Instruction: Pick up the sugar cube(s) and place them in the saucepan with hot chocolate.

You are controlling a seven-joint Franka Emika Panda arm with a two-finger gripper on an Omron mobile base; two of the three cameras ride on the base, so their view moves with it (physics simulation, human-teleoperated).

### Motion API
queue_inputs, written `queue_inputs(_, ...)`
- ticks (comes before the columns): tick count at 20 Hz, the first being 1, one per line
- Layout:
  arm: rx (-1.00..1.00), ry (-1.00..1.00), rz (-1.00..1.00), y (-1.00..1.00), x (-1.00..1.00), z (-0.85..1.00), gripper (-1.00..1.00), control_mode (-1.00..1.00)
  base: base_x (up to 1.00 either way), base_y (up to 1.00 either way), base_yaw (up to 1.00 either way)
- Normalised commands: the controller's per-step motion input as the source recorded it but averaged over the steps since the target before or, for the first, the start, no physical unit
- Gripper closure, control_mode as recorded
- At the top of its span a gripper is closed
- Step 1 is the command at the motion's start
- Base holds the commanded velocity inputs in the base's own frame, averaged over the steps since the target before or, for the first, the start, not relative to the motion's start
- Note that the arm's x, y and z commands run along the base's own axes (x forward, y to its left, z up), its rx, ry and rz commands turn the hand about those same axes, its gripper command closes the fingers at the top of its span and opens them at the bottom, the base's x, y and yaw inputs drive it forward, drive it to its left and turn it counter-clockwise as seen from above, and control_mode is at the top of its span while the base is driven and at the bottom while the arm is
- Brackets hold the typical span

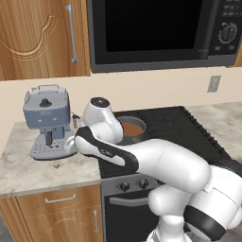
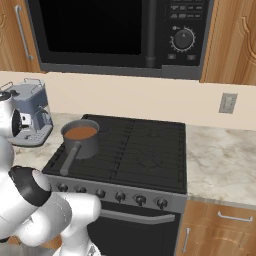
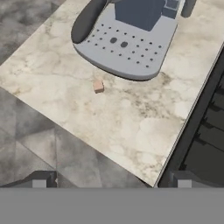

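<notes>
A tiny tan sugar cube [image 1: 56, 165] lies on the marble counter just in front of the espresso machine's base. In the hand view the sugar cube [image 3: 98, 86] sits above and a little left of my gripper [image 3: 111, 183], well clear of it. The two fingertips [image 3: 39, 181] stand wide apart, open, with nothing between them. The saucepan [image 1: 131, 128] with brown hot chocolate stands on the stove's rear left burner, partly behind my arm. From the right base view the saucepan [image 2: 81, 135] shows its long handle pointing toward the front.
A blue-grey espresso machine [image 1: 46, 118] stands on the counter [image 1: 28, 175] left of the black stove [image 2: 135, 145]; its drip tray [image 3: 131, 52] is close behind the cube. A microwave [image 1: 156, 33] hangs above. The counter's front edge runs well below the cube.
</notes>
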Motion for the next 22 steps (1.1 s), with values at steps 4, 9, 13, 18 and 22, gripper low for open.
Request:
queue_inputs(4,-0.04,-0.01,0.0,0.05,0.0,-0.46,-1.0,-1.0,0.0,0.0,0.0)
queue_inputs(9,0.0,-0.02,0.0,0.1,0.0,-0.43,-1.0,-1.0,0.0,0.0,0.0)
queue_inputs(13,0.0,-0.01,0.0,0.41,0.0,-0.22,-1.0,-1.0,0.0,0.0,0.0)
queue_inputs(18,0.0,0.0,0.0,0.46,0.0,-0.39,-1.0,-1.0,0.0,0.0,0.0)
queue_inputs(22,0.0,0.0,0.0,0.38,0.0,-0.37,-1.0,-1.0,0.0,0.0,0.0)
